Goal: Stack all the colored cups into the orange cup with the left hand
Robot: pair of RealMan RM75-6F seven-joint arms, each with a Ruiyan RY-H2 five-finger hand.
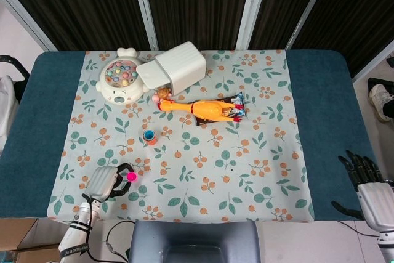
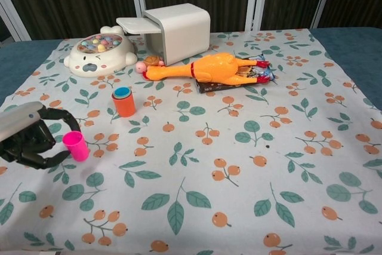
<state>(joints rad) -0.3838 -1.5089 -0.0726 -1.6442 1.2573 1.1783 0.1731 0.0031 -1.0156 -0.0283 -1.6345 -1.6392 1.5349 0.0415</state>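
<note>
The left hand (image 2: 30, 141) grips the pink cup (image 2: 75, 146) just above the counter; it should carry it upright over the orange cup (image 2: 125, 102) and lower squarely in.

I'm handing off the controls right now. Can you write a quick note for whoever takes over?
Left hand: holds the pink cup at the near left of the cloth.
Right hand: open, idle over the table's near right corner.
Orange cup: upright mid-left, a blue cup already nested inside.
Done: blue cup stacked, pink cup gripped.
Left: carry the pink cup to the orange cup and drop it in.
</note>
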